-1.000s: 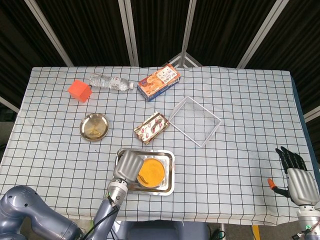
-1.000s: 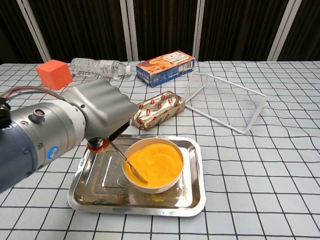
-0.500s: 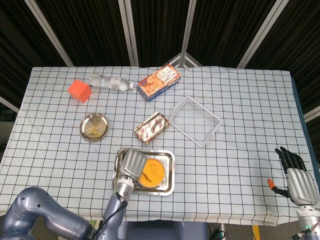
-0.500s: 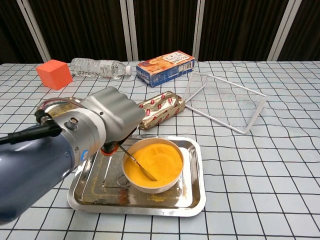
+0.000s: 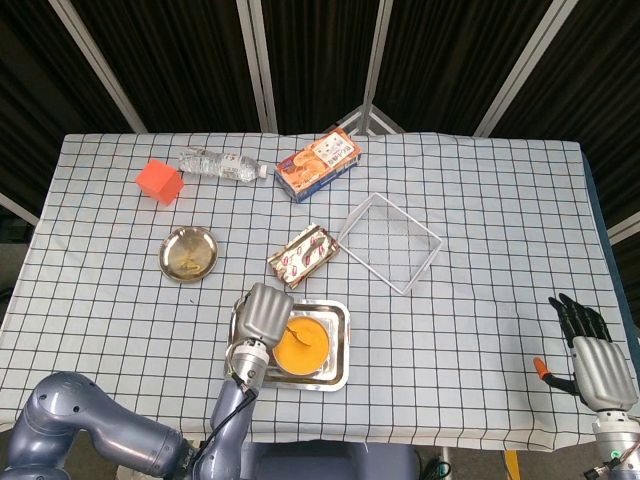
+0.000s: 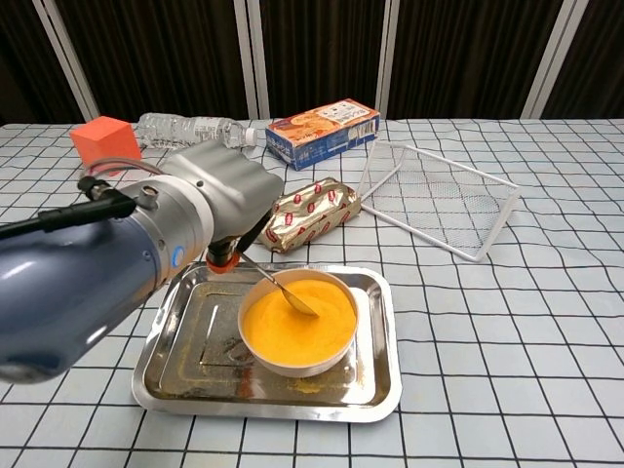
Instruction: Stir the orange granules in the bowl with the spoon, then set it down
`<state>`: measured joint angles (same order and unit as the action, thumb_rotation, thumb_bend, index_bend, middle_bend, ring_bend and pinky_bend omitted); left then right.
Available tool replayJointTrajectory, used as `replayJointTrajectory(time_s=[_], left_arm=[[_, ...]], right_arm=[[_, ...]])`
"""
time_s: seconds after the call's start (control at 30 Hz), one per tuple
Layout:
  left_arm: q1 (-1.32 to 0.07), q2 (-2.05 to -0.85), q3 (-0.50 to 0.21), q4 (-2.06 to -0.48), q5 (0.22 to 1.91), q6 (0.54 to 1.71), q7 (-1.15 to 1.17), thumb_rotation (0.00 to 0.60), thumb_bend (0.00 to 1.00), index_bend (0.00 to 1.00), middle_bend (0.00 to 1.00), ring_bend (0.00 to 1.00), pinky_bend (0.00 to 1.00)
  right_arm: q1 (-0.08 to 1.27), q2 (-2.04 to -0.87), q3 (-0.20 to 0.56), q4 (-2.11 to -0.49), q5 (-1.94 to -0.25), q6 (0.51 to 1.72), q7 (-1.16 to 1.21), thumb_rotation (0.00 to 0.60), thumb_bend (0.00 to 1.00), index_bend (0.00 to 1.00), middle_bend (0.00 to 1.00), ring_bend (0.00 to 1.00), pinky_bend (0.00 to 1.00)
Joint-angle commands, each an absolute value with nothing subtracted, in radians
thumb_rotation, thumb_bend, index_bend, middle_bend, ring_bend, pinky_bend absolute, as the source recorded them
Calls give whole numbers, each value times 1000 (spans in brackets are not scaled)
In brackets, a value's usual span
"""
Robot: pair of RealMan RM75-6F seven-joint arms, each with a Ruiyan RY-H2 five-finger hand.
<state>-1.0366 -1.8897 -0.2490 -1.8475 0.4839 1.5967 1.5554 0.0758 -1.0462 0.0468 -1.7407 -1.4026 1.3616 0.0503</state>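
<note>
A rectangular table covered with a white cloth printed in a black grid (image 5: pixel 480 200) fills the workspace. Behind it hang dark pleated curtains (image 6: pixel 468 49) divided by pale metal frame bars (image 6: pixel 390 54).

One bowl (image 6: pixel 296 327) of orange granules (image 6: pixel 297 317), one spoon (image 6: pixel 285 290), one metal tray (image 6: pixel 175 366). Beyond the left hand (image 6: pixel 219 200): one foil packet (image 6: pixel 310 213), one wire basket (image 6: pixel 439 200), one carton (image 6: pixel 322 132), one water bottle (image 6: pixel 190 130), one orange cube (image 6: pixel 105 144), one small metal dish (image 5: pixel 188 253).
</note>
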Motion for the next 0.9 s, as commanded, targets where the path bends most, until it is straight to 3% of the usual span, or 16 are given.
replayJointTrajectory(time_s=[0.03,0.3,0.9], left_arm=[[-1035,-1878,-245,-1864,488,1594,1552,600,1000,840,993,981,1000],[-1034,-1840,-223,-1910,520,1602,1546,600,1000,843,994,981,1000],[-1082,-1906,-227,-1786,505,1593,1580,600,1000,843,994,981,1000]], right_arm=[[76,-1046,46,-1741,-1403,1360,50,600,360,0,0,0,0],[75,-1048,44,-1743,-1407,1365,44,600,360,0,0,0,0],[75,-1044,44,-1744,-1402,1358,53,600,360,0,0,0,0]])
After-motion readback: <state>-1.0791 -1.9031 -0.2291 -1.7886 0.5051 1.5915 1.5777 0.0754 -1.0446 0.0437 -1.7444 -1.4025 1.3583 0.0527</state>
